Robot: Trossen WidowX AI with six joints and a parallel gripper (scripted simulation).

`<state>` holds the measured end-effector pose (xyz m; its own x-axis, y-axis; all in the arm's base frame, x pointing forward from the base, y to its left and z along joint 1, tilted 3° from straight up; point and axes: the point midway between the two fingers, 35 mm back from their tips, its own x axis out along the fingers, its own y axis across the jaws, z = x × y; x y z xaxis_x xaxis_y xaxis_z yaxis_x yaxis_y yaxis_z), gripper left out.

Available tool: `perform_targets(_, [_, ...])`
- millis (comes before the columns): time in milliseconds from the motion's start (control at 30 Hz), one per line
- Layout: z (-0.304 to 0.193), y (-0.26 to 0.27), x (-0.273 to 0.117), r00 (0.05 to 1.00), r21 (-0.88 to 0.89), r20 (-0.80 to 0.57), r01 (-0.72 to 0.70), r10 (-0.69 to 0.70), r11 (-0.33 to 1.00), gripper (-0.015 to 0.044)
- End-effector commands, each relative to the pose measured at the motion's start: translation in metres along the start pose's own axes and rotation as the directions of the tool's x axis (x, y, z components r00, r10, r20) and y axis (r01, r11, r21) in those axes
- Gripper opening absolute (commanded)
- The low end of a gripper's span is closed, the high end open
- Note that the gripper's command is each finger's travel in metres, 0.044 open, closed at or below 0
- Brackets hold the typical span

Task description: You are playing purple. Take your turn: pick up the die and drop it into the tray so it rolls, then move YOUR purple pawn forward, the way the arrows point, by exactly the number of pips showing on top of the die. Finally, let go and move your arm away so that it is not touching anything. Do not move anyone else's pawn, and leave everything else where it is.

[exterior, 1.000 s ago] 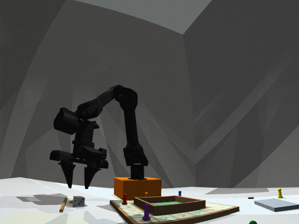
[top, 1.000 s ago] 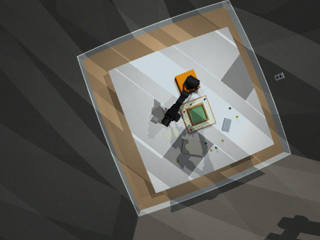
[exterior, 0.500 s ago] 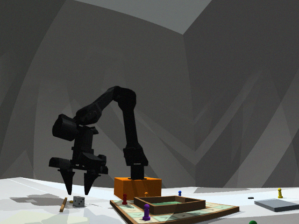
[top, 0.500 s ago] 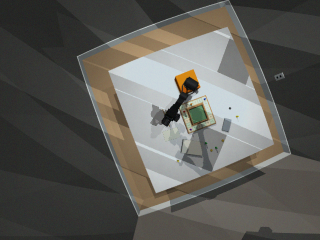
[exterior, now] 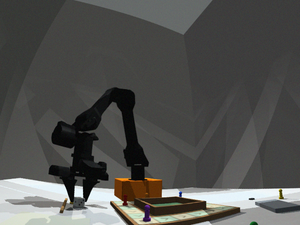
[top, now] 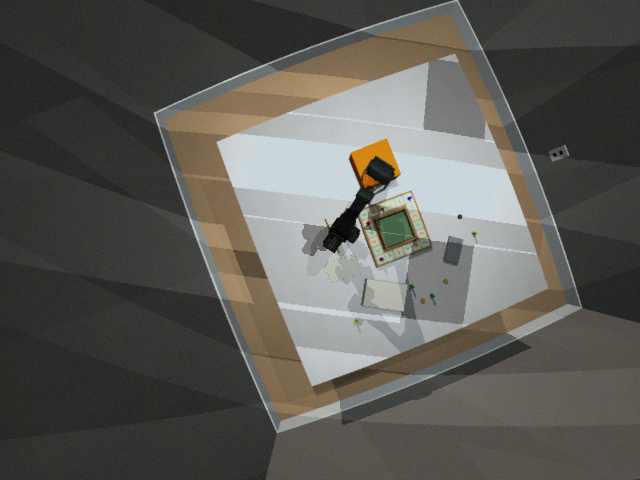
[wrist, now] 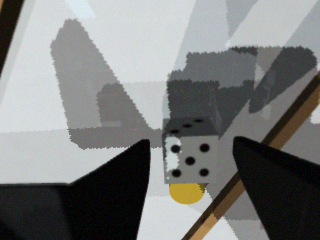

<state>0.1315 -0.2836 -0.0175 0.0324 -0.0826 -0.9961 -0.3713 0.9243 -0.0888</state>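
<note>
Grey die (exterior: 78,202) sits flat on the worktop, five pips up. Purple pawn (exterior: 146,213) stands upright on the board's near edge, beside the brown, green-floored tray (exterior: 169,205).

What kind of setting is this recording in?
Likely a tabletop board-game setup: a square game board with an arrow track around a green-floored tray, coloured pawns such as the purple pawn, and a die under the gripper.
</note>
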Motion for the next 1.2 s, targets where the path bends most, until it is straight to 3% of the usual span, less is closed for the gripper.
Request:
perform_targets(0, [-0.001, 0.001, 0.003, 1.0, -0.004, -0.003, -0.006, 0.006, 1.0, 0.0118])
perform_targets(267, [-0.001, 0.001, 0.003, 1.0, -0.004, -0.003, -0.006, 0.006, 1.0, 0.0064])
perform_targets(367, [0.002, -0.001, -0.001, 1.0, -0.002, -0.002, 0.008, -0.008, 1.0, 0.0])
perform_targets(667, [0.003, -0.006, -0.046, 1.0, -0.001, -0.001, 0.017, -0.017, 1.0, 0.0])
perform_targets(967, [-0.004, 0.005, -0.115, 1.0, -0.004, -0.003, -0.004, 0.004, 1.0, 0.0])
perform_targets(1167, [-0.004, 0.007, -0.12, 1.0, -0.004, -0.004, -0.006, 0.006, 1.0, 0.0])
